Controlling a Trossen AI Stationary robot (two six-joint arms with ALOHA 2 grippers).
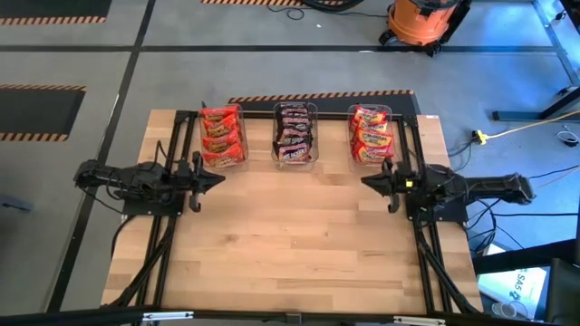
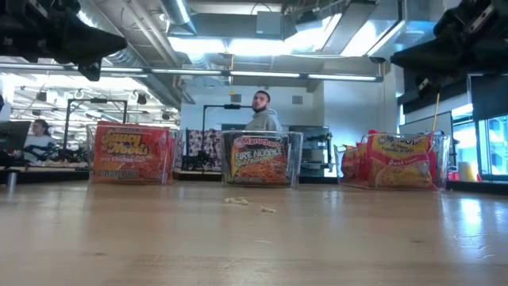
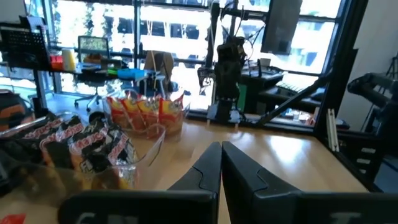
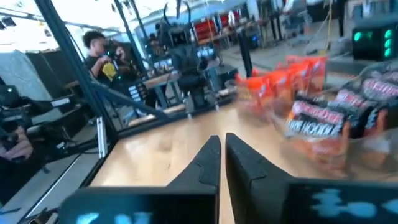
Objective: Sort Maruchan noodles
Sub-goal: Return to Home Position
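High view sets all the Maruchan noodles in three clear bins, which stand in a row along the far edge of the wooden surface (image 1: 299,244). The left bin (image 1: 223,136) holds the bright red packets (image 1: 221,143). The middle bin (image 1: 295,134) holds the dark maroon-black packets (image 1: 294,140). The right bin (image 1: 371,136) holds the orange-red and yellow packets (image 1: 372,143). In each bin the packets stand on edge, packed one behind another, and no packet lies loose on the wood.

The left tool (image 1: 217,177) hangs over the left side of the surface, just in front of the left bin, pointing toward the middle. The right tool (image 1: 366,181) mirrors it on the right side, just in front of the right bin. Each wrist view shows that arm's own fingers drawn together with only a thin slit between them, and nothing is gripped.

Low view shows a few pale crumbs (image 2: 246,202) on the wood in front of the middle bin, and a person (image 2: 263,111) stands in the room beyond the surface. An orange shop vacuum (image 1: 417,23) sits on the floor past the far edge.
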